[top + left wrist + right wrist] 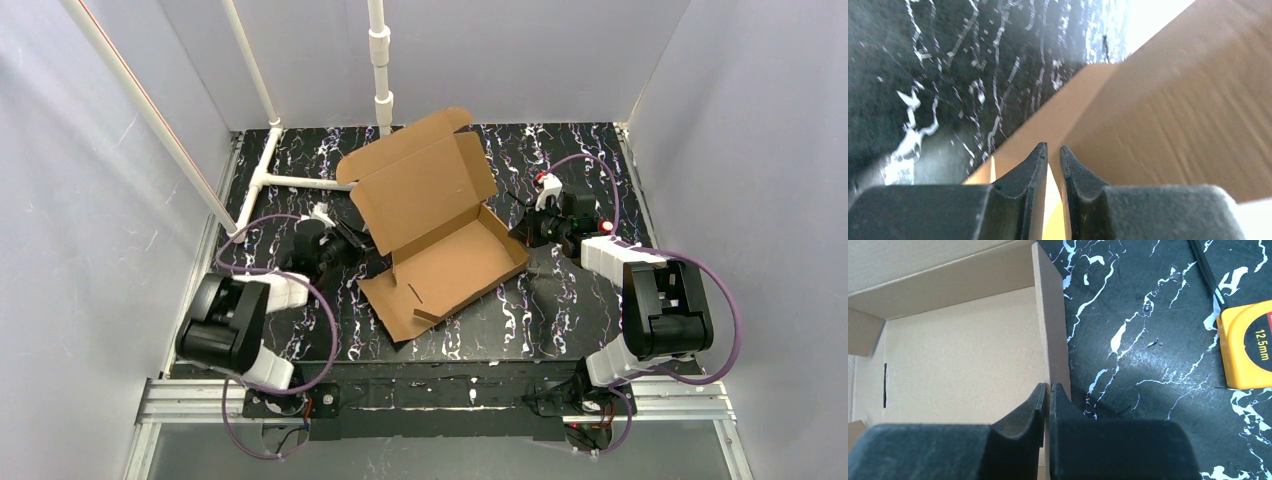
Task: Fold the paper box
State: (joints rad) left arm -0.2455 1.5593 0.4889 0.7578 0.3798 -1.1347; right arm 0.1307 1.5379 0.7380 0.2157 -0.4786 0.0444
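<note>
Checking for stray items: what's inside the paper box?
Bare cardboard floor of the paper box, nothing loose. The right gripper has its jaws pinching the side wall, covering a little floor there.

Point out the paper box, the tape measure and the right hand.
paper box [455, 265]: top external view, on its tray floor.
tape measure [1248, 347]: right wrist view, on its casing.
right hand [1049, 387]: right wrist view, midway between its fingertips.
</note>
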